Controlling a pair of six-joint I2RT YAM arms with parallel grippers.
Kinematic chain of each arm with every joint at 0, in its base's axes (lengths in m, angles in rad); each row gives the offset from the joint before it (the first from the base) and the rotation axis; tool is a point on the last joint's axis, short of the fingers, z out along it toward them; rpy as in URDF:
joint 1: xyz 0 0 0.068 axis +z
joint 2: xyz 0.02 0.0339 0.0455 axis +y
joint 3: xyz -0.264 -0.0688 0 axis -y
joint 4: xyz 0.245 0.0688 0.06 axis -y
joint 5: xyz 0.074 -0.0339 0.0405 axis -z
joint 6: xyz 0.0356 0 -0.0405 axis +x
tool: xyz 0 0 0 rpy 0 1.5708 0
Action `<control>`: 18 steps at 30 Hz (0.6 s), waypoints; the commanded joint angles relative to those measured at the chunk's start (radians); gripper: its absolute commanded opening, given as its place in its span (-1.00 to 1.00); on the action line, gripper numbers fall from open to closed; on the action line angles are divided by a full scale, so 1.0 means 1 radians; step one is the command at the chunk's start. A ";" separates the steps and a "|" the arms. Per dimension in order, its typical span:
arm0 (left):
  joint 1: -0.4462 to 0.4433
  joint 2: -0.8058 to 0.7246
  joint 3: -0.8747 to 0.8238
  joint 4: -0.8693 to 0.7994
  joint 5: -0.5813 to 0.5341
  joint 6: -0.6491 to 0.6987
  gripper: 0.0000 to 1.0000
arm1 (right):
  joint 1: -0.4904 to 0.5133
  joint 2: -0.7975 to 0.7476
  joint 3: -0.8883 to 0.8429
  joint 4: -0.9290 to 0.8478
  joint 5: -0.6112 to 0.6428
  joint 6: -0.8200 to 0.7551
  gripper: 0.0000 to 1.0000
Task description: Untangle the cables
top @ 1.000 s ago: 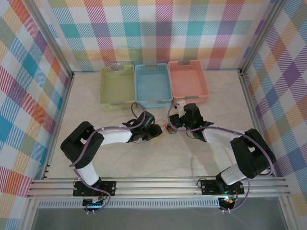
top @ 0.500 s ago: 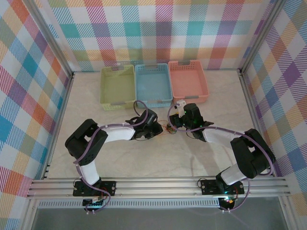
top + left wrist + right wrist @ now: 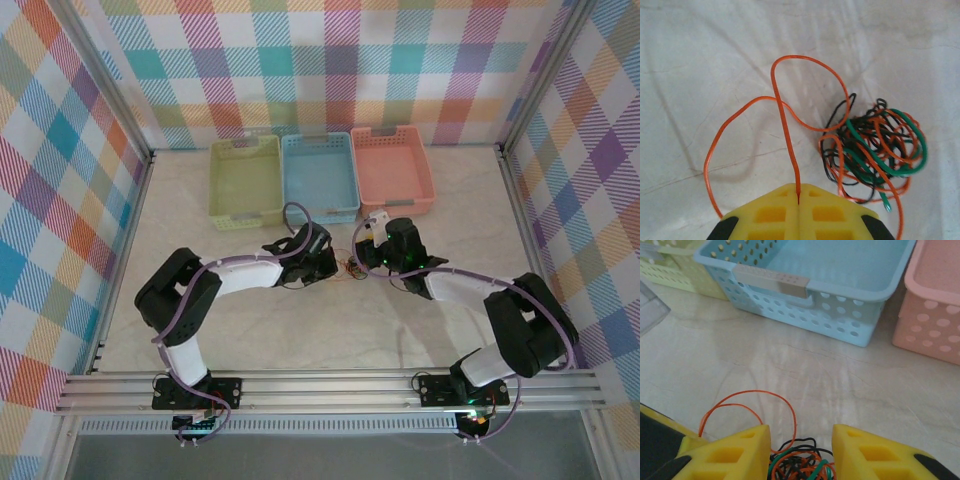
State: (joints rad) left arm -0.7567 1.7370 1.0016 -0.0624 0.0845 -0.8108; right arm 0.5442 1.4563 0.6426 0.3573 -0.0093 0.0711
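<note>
On the table (image 3: 700, 60), one orange cable (image 3: 785, 125) is pinched tight by the left pincer (image 3: 798, 194), and the clump of cables (image 3: 875, 150), only straddled by the spread right pincer (image 3: 801, 440), could be dragged along.

smooth plastic-coated cables (image 3: 875, 150), matt tabletop (image 3: 700, 60)

Overhead view: bright, even, soft light. The table (image 3: 420, 200) carries only faint shadows beside the arms (image 3: 250, 278), and you get no glare there. Left wrist view: the orange wire (image 3: 782, 115) throws a pale, soft-edged shadow on the table beside it. The clump (image 3: 875, 150) at right is slightly smeared, the green strand most. Right wrist view: a whitish sheen streaks the table mid-frame below the blue basket (image 3: 840, 270). The yellow fingers (image 3: 725, 452) at the bottom edge look soft.
</note>
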 commanded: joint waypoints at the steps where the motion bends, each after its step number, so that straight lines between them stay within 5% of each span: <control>1: 0.000 -0.112 0.033 -0.071 -0.004 0.151 -1.00 | -0.003 -0.034 -0.019 0.068 -0.069 0.003 -0.23; 12: -0.001 -0.411 0.010 -0.173 0.025 0.405 -1.00 | 0.001 -0.098 -0.084 0.191 -0.183 0.035 -0.13; 15: -0.001 -0.474 0.013 -0.207 0.029 0.469 -1.00 | 0.012 -0.119 -0.116 0.255 -0.203 0.039 0.14; 18: -0.001 -0.526 -0.001 -0.247 0.025 0.509 -1.00 | 0.021 -0.133 -0.130 0.287 -0.266 0.026 0.17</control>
State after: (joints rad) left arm -0.7567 1.2556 1.0096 -0.2558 0.0952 -0.3923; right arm 0.5522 1.3483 0.5289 0.5518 -0.1917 0.0971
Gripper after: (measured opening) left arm 0.050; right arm 0.585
